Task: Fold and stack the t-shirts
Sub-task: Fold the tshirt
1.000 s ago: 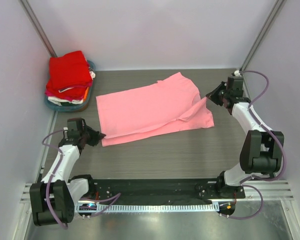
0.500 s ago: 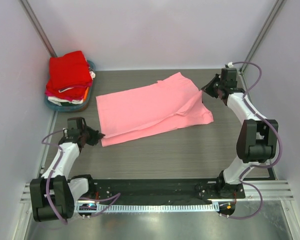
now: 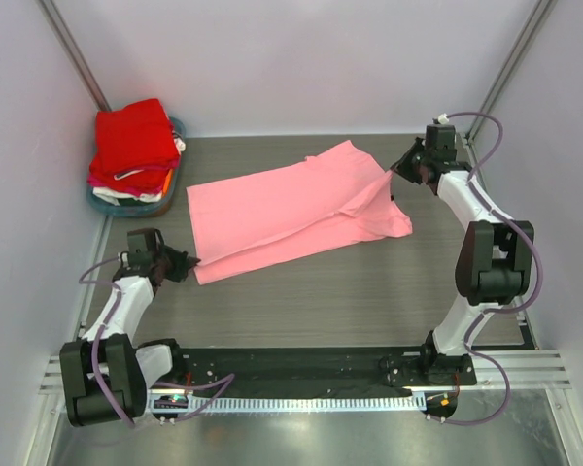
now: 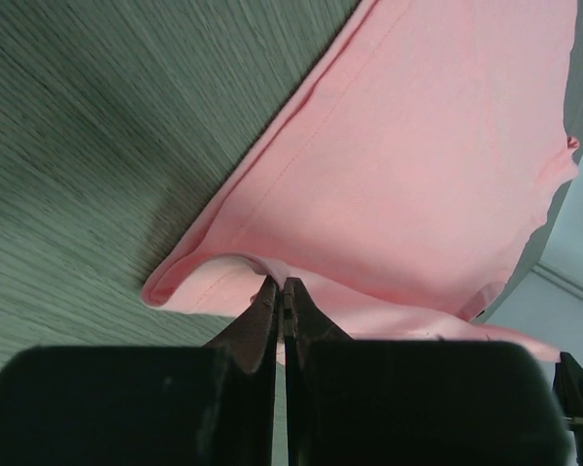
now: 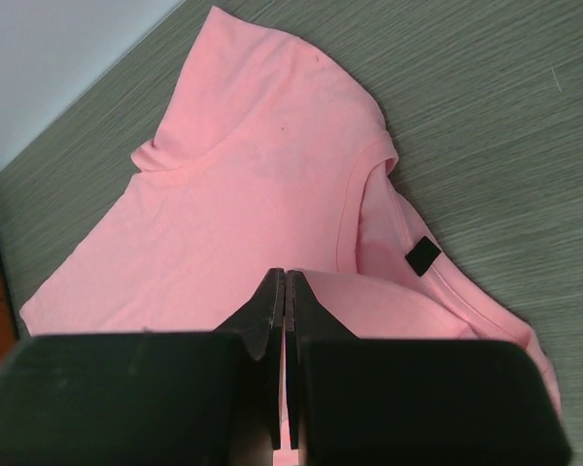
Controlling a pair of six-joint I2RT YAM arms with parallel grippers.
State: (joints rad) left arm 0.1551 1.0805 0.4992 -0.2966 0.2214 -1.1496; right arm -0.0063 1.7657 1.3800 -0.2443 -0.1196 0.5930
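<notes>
A light pink t-shirt point(image 3: 287, 209) lies partly folded across the middle of the table, its black neck label point(image 5: 423, 255) showing in the right wrist view. My left gripper point(image 3: 187, 264) is shut on the shirt's near left corner point(image 4: 272, 272), low by the table. My right gripper point(image 3: 393, 173) is shut on the shirt's right edge point(image 5: 369, 301) and holds that part raised, so the cloth drapes down from it. A stack of folded t-shirts, bright red point(image 3: 133, 136) on top with magenta, orange and white below, sits at the back left.
The stack rests in a shallow teal tray point(image 3: 171, 199) in the back left corner, against the left wall. White walls and metal posts close the table at the back and sides. A black rail runs along the near edge.
My right gripper has moved back and a little left with the shirt's right edge, pulling it over the cloth. My left gripper has shifted slightly left, still holding its corner.
</notes>
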